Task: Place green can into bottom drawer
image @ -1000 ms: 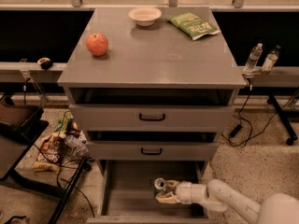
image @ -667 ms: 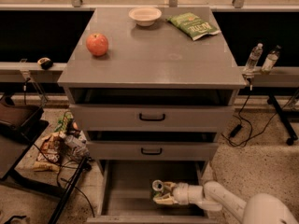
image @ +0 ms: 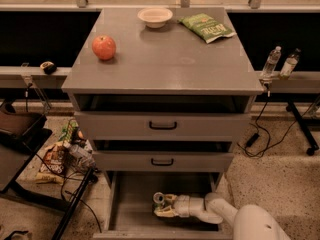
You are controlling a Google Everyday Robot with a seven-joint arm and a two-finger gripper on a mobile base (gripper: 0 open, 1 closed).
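Observation:
The bottom drawer (image: 135, 204) is pulled open below the two upper drawers; its grey floor shows. My gripper (image: 164, 207) reaches into it from the right, low over the floor near the drawer's middle. It is shut on the green can (image: 159, 198), which stands upright with its silver top showing. The can's lower body is partly hidden by the fingers. The white arm (image: 220, 214) stretches in from the bottom right.
On the cabinet top (image: 165, 59) are a red apple (image: 104, 47), a white bowl (image: 155, 16) and a flat green chip bag (image: 206, 27). The two upper drawers (image: 162, 125) are slightly open. Cables and snack bags (image: 60, 156) lie on the floor at left.
My gripper has moved a little to the left inside the bottom drawer, carrying the green can with it. Nothing on the cabinet top has moved.

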